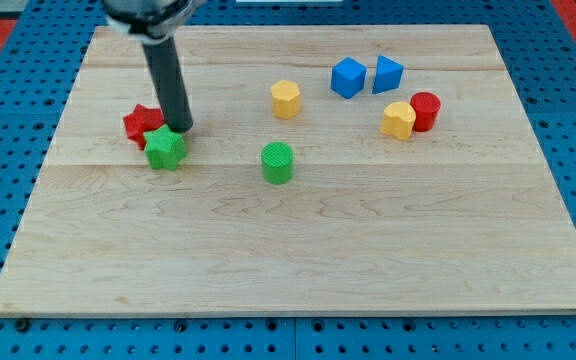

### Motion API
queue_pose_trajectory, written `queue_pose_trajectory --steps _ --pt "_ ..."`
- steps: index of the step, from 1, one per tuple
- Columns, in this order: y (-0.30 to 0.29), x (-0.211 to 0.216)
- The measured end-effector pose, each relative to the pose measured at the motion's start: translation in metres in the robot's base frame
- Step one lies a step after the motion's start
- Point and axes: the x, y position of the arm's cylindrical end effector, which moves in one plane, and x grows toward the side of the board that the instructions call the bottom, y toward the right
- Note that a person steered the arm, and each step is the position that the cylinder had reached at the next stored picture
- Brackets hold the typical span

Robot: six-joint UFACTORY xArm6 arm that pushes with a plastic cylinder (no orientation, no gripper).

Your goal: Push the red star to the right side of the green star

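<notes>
The red star (pixel 141 123) lies at the view's left on the wooden board (pixel 298 250). The green star (pixel 165 148) sits just below and right of it, touching or nearly touching it. My tip (pixel 180 130) is at the right side of the red star, just above the green star's upper right corner, close to both. The dark rod rises from there to the view's top.
A green cylinder (pixel 278 162) stands right of the green star. A yellow block (pixel 285 99) is above it. Two blue blocks (pixel 348 77) (pixel 388 74) sit at the upper right, with a yellow block (pixel 399 120) and a red cylinder (pixel 425 110) below them.
</notes>
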Motion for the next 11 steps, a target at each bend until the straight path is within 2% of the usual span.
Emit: queue_pose_trajectory --steps 1,2,3,4,5,6,7,8,9,11 --pt "-0.005 0.047" --pt "-0.058 0.087" --pt "-0.064 0.083" --pt "-0.057 0.034" --pt "0.014 -0.003" --pt "0.013 -0.037" --pt "-0.038 -0.061" --pt "-0.045 0.013" --pt "-0.04 0.032" --pt "-0.063 0.015"
